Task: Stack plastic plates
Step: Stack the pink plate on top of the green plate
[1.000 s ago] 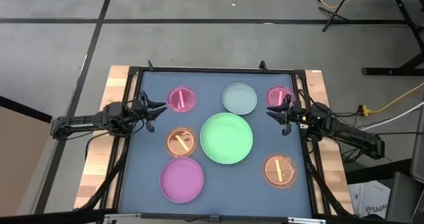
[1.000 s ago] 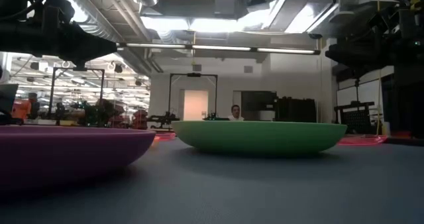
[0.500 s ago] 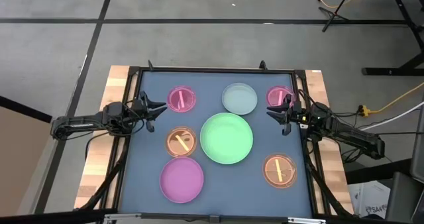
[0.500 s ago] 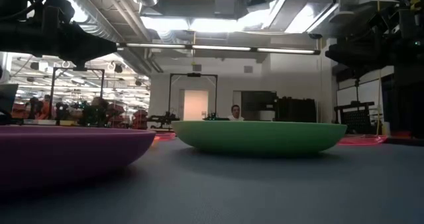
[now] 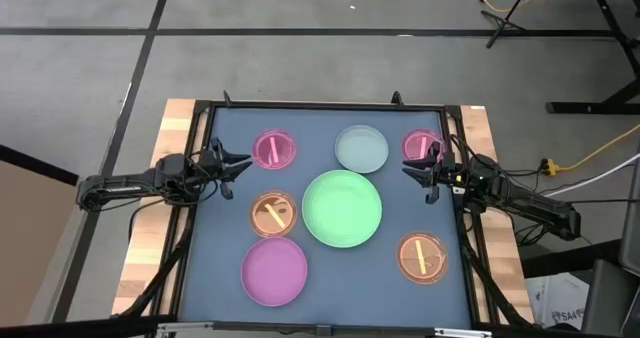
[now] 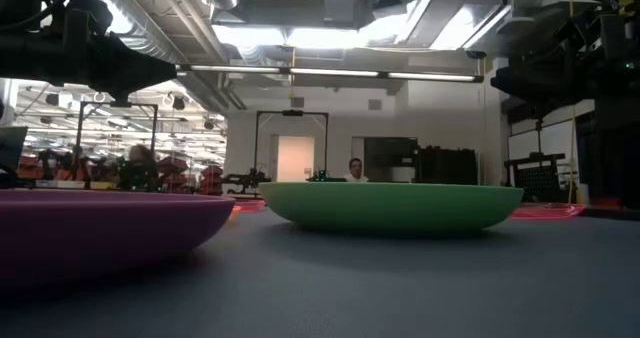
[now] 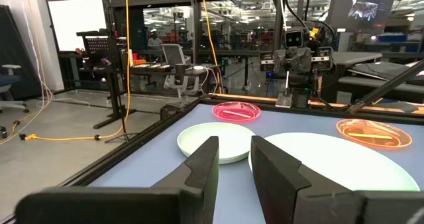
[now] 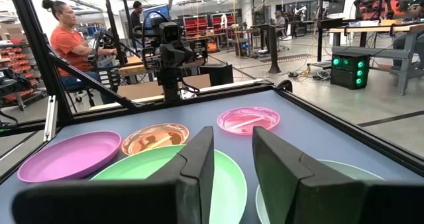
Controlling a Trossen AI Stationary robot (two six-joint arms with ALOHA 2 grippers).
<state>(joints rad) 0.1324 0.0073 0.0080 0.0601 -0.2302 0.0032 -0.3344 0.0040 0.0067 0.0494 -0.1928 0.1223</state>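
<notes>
Seven thin, rigid plastic plates lie unstacked, six around the large green plastic plate [image 5: 342, 209]; judged light and slippery, best pinched at the rims. Left gripper [image 5: 240, 164] and right gripper [image 5: 411, 170] flank it, fingers parted, grasping nothing

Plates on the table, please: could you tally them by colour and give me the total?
Green plate: 1
Magenta plate: 1
Pale blue-grey plate: 1
Small pink plates: 2
Small orange plates: 2
Total: 7 plates, all lying apart, none stacked yet.
</notes>
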